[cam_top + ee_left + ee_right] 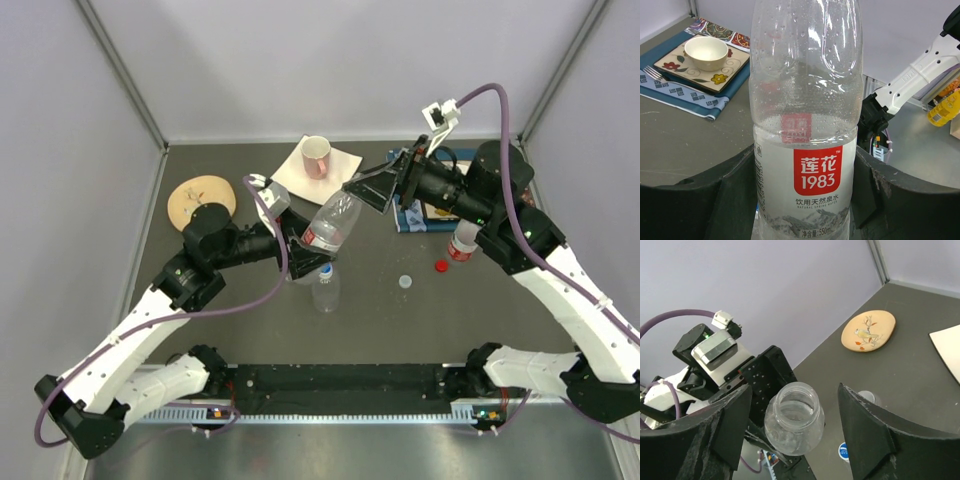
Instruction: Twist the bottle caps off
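My left gripper (pixel 300 250) is shut on a clear bottle (pixel 332 222) with a red-and-white label. It holds the bottle tilted toward the right gripper. In the left wrist view the bottle (pixel 805 125) fills the gap between the fingers (pixel 695 200). Its mouth (pixel 796 404) bears a clear cap. My right gripper (pixel 372 190) is open, its jaws either side of that mouth, not touching. A red cap (pixel 441 266) and a pale cap (pixel 405 282) lie loose on the table. A blue-capped bottle (pixel 325 286) stands below the held one.
A bottle with a red band (pixel 461 246) stands by the right arm. A squat clear bottle (pixel 270 194) stands beside the left wrist. A mug (pixel 316 155) on a square plate, a wooden disc (pixel 199 198) and a placemat with plate and bowl (pixel 706 52) lie at the back.
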Robot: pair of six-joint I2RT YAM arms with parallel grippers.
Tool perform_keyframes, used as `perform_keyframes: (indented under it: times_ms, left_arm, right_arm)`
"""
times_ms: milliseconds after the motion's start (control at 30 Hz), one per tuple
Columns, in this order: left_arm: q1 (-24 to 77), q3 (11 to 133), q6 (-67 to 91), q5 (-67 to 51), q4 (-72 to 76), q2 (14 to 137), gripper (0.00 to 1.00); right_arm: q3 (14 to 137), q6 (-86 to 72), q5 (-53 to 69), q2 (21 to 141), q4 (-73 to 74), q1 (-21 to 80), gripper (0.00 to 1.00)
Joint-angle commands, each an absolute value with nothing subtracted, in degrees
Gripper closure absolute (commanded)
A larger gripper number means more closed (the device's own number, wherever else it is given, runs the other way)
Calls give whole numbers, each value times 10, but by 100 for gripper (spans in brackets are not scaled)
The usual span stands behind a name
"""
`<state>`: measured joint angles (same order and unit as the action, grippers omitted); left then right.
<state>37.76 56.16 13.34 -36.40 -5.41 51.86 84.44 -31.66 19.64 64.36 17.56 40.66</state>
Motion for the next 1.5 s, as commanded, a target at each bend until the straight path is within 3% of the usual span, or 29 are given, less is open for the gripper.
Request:
perform_keyframes:
  times_ms: [0, 333, 633, 700, 767, 800, 1067, 1233, 1467]
  left_arm:
    - [381, 584, 131, -368, -18, 520, 33]
    - [381, 585, 129, -366, -12, 527, 33]
    - [381, 585, 129, -364, -9, 528, 32]
    - [381, 584, 128, -359, -11, 526, 27]
    - [381, 583, 128, -338, -18, 521, 9]
    - [381, 584, 128, -326, -27, 518, 1]
    - [381, 572, 111, -168, -91, 438, 1]
    - [381, 542, 105, -74, -108, 374, 1]
    - [381, 526, 87, -65, -138, 338, 1]
  right_arm:
    - [858, -308, 208, 641, 164, 415, 35]
    - [856, -298, 227, 651, 194, 417, 48]
    - [853, -288, 221, 649, 211, 417, 77]
    - [855, -283, 214, 645, 211, 417, 92]
    - [858, -276, 189, 636, 214, 417, 100]
    - [864, -270, 177, 632, 222, 417, 100]
    - [872, -161, -121, 602, 288, 417, 100]
    - [803, -131, -319, 631, 289, 414, 100]
    - [714, -127, -391, 692, 235, 407, 100]
